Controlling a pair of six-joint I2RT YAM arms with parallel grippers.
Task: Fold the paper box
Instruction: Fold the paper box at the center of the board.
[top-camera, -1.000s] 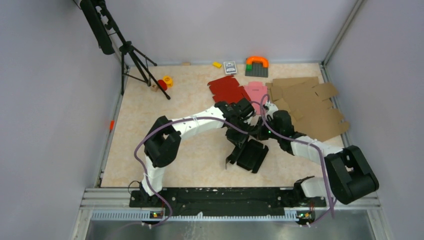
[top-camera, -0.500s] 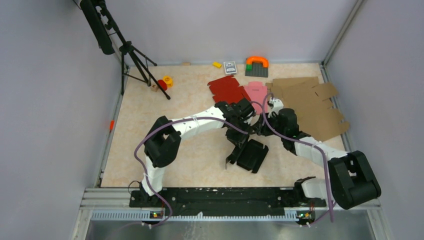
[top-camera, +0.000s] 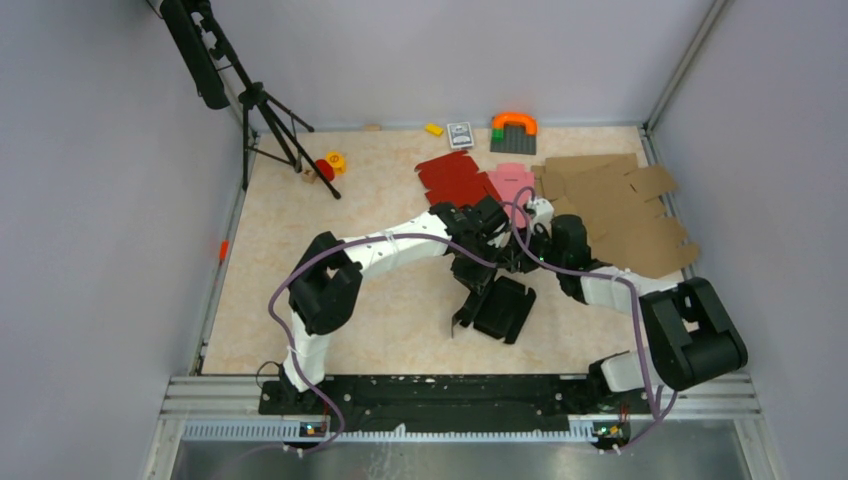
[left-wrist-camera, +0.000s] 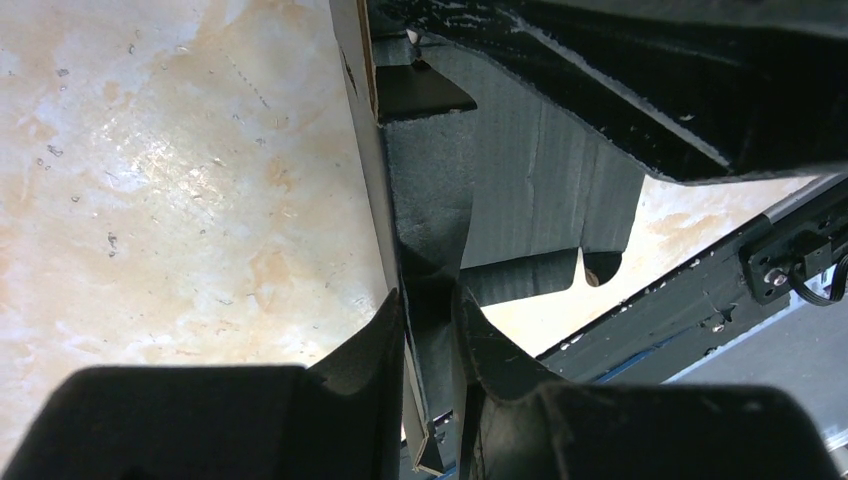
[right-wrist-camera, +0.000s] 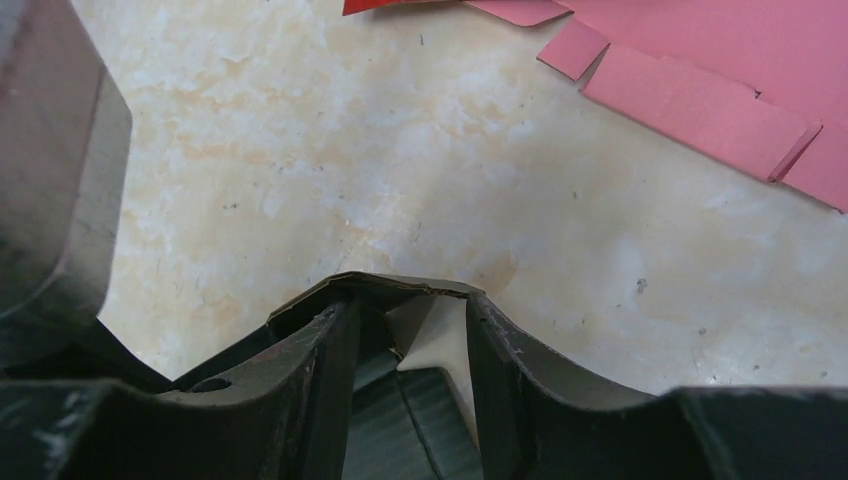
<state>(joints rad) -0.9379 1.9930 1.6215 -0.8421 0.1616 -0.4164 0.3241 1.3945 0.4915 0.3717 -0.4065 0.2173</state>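
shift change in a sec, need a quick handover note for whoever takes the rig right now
Left gripper: shut on a raised side panel of the paper box.
Right gripper: open; a bent flap edge of the box sits at its fingertips, not clamped.
Box: mid table, just in front of both grippers. The red blank and pink blank lie flat behind them.
Done: one side is lifted and a few flaps look creased.
Left: the main panel lies flat, so the remaining walls need folding up and the tabs tucking in.
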